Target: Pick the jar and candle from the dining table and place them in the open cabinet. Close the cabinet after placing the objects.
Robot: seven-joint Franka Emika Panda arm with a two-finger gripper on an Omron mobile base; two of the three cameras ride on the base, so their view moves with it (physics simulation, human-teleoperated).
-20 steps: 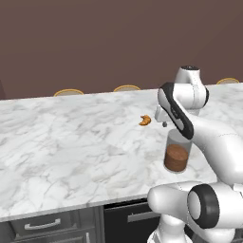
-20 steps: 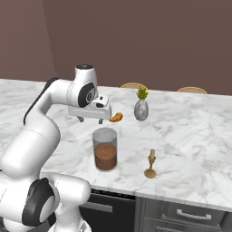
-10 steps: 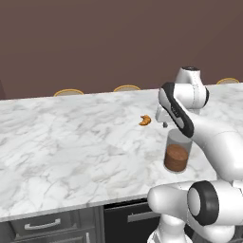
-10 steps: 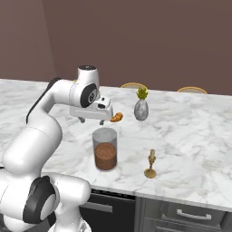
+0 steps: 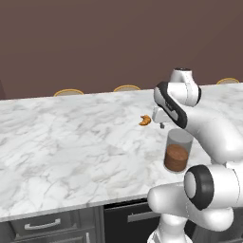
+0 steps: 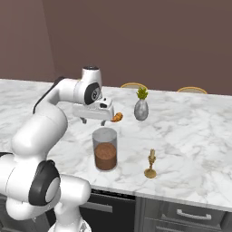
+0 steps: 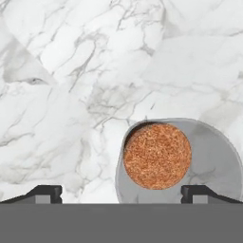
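Observation:
The jar is a clear glass cylinder with brown filling, upright near the front edge of the dining table. My gripper hangs open a little above and behind it, holding nothing. In the hand view the jar lies below the gripper, offset toward the right fingertip. In the left base view the jar stands just below the hand. The candle, in its small brass holder, stands to the right of the jar. The cabinet is under the marble top.
An orange croissant lies just behind the hand, and a grey vase with a green sprig stands further right. Chair backs line the far edge. Dark drawers with bar handles sit under the marble top.
The hand has shifted only slightly above the jar. Its jaws stay open. The jar and the candle have not moved.

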